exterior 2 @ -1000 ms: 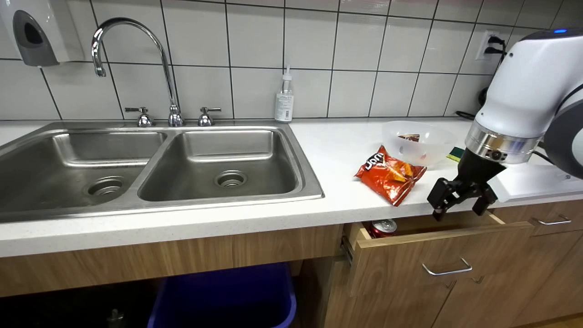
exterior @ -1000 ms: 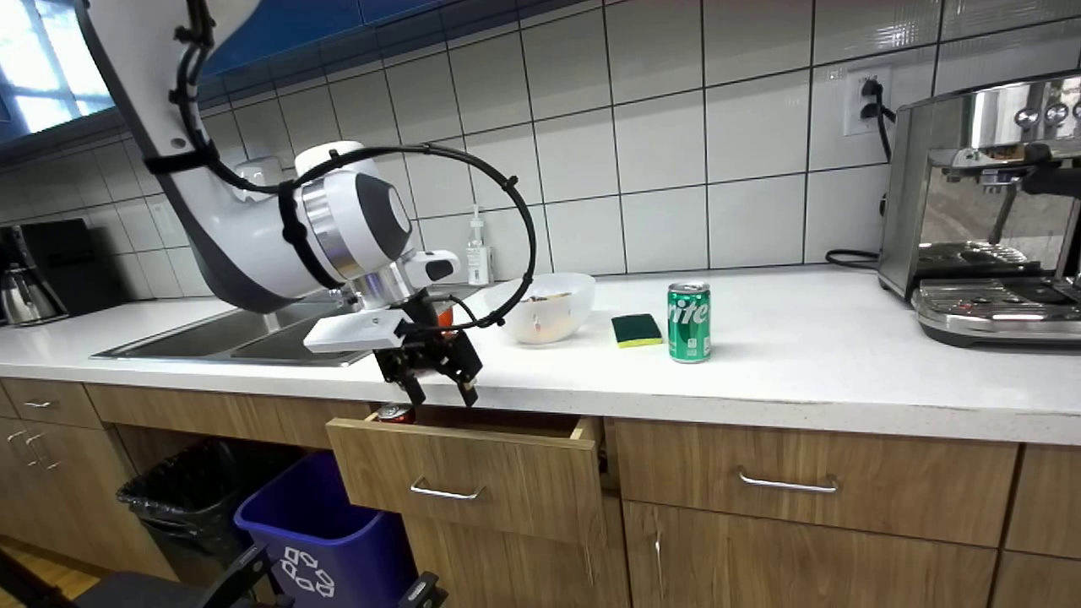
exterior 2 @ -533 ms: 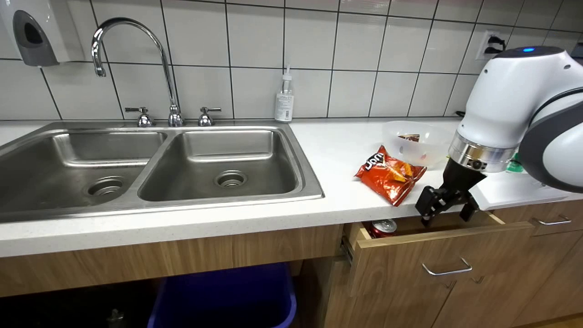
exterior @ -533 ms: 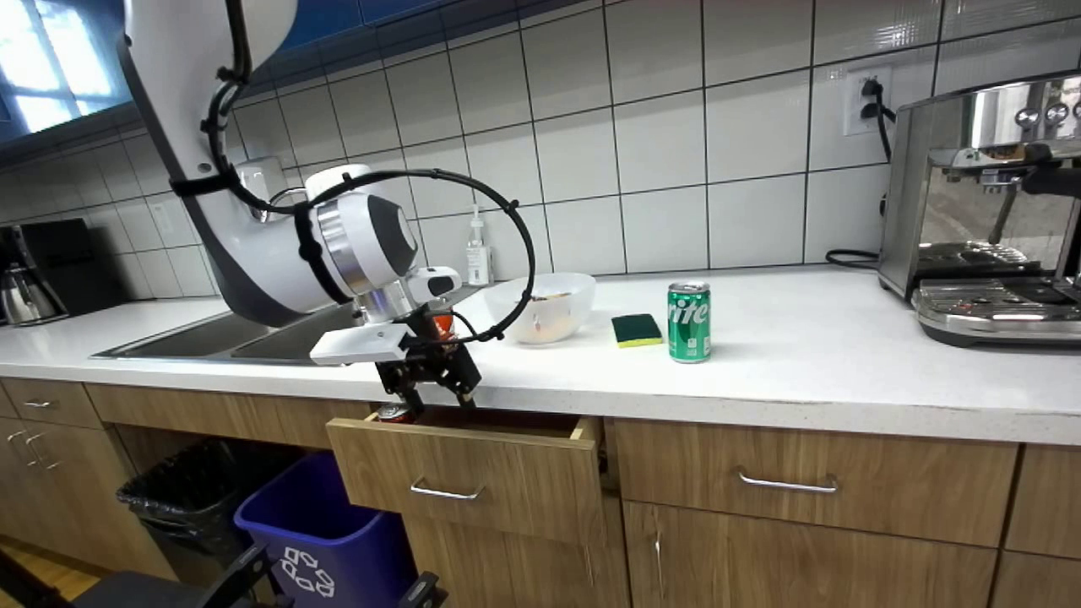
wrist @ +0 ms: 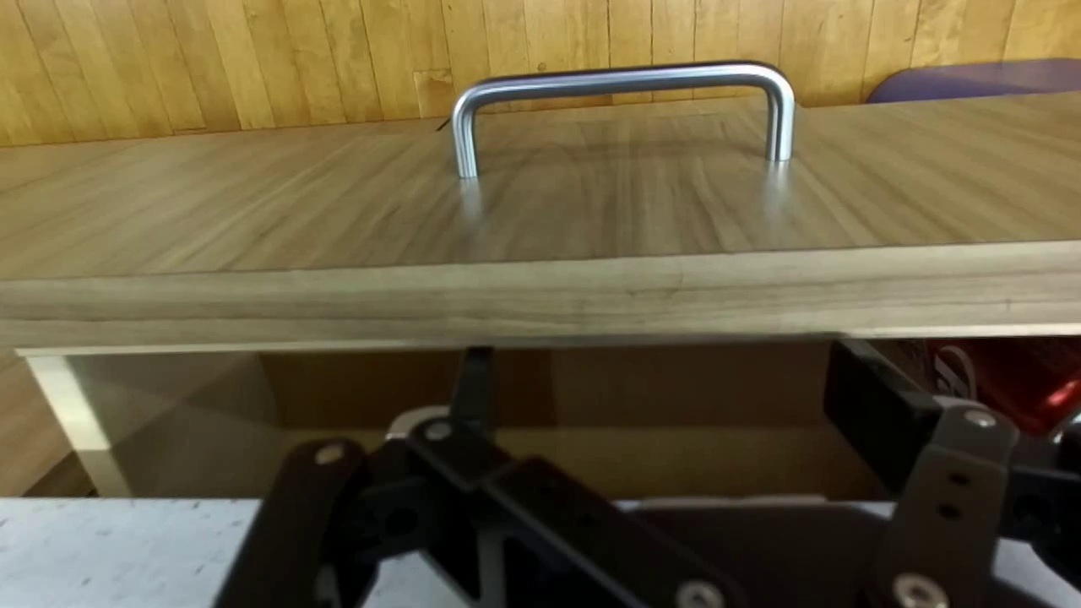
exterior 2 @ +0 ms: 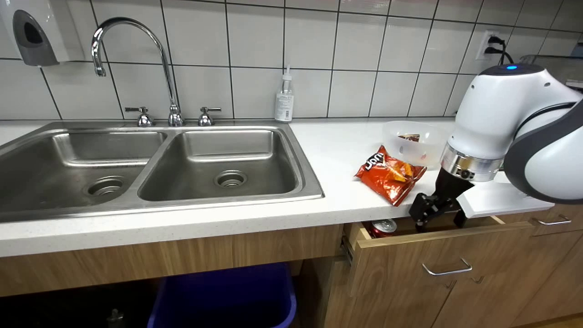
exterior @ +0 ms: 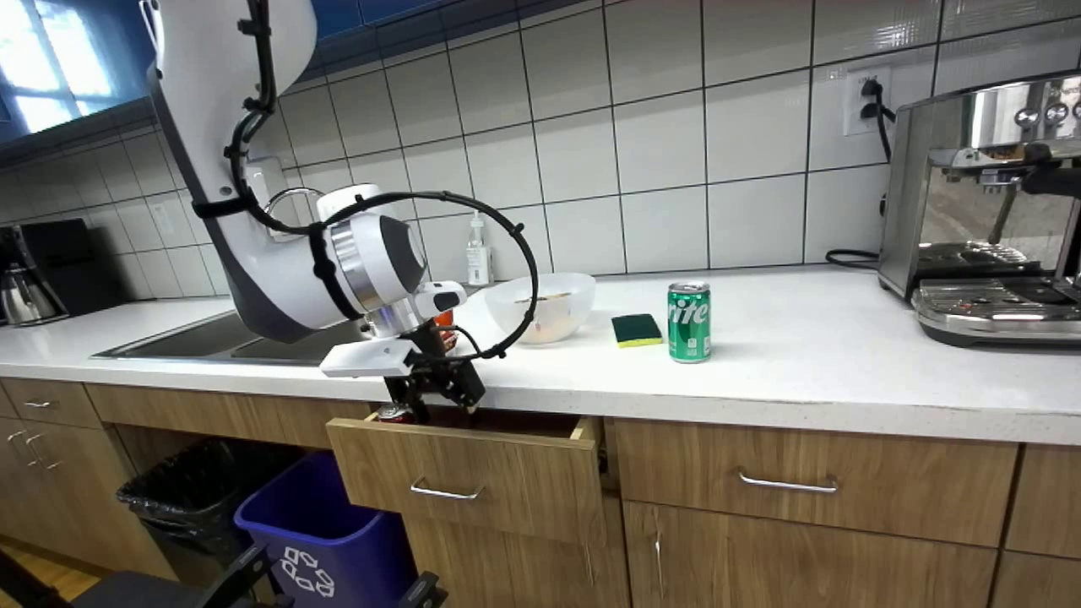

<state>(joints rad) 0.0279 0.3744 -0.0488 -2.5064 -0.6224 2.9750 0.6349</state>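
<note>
Spread wide and empty, the gripper point(exterior 2: 440, 224) sits at the mouth of the drawer point(exterior 2: 410, 259); sideways drift could knock the red can point(exterior 2: 384, 227), outward drift shove the drawer.

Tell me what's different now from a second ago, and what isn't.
The gripper came down to the opening of the drawer; in an exterior view it shifted leftward in the picture, closer to the red can inside. Nothing was taken hold of or let go: the gripper was open and still is. The drawer stays pulled out, and the red can, chip bag, bowl, sponge and green can stayed put.
</note>
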